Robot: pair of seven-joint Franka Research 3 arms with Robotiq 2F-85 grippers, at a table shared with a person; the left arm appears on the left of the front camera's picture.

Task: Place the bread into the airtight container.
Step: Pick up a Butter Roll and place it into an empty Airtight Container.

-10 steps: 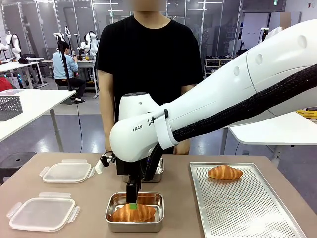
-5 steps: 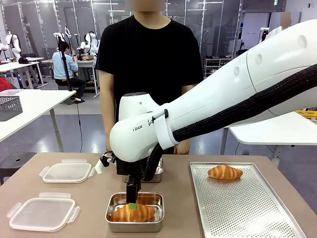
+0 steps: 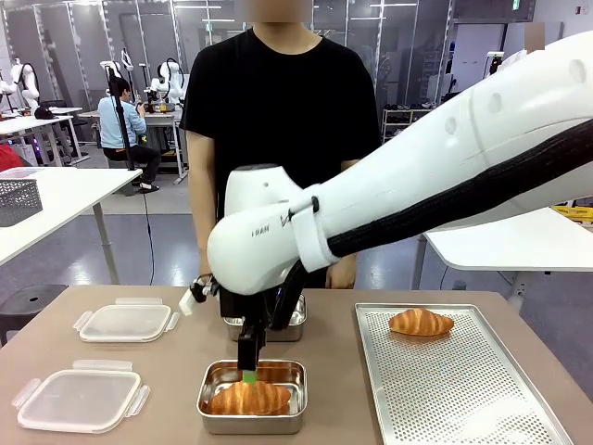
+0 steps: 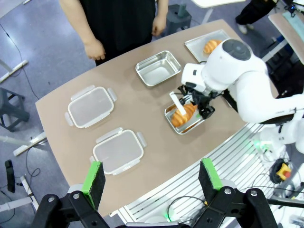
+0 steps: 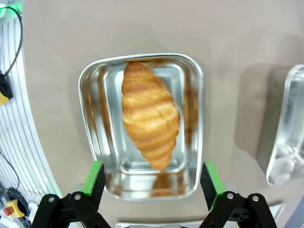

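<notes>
A golden croissant (image 3: 248,399) lies inside a small metal container (image 3: 206,415) at the table's near middle. My right gripper (image 3: 248,366) hangs just above it, open and holding nothing. In the right wrist view the croissant (image 5: 150,121) rests lengthwise in the container (image 5: 85,118), and the right gripper (image 5: 152,176) has its green pads spread on either side. From high above the table, my left gripper (image 4: 151,175) is open and empty, and the croissant (image 4: 183,114) and right gripper (image 4: 191,102) show far below.
A second croissant (image 3: 421,322) lies on the perforated tray (image 3: 463,389) at the right. An empty metal container (image 3: 298,320) stands behind my right arm. Two clear lids (image 3: 125,322) (image 3: 81,399) lie at the left. A person stands at the far edge.
My right arm has lifted slightly, and its fingers have drawn up a little from the croissant. The croissant stays in the container.
</notes>
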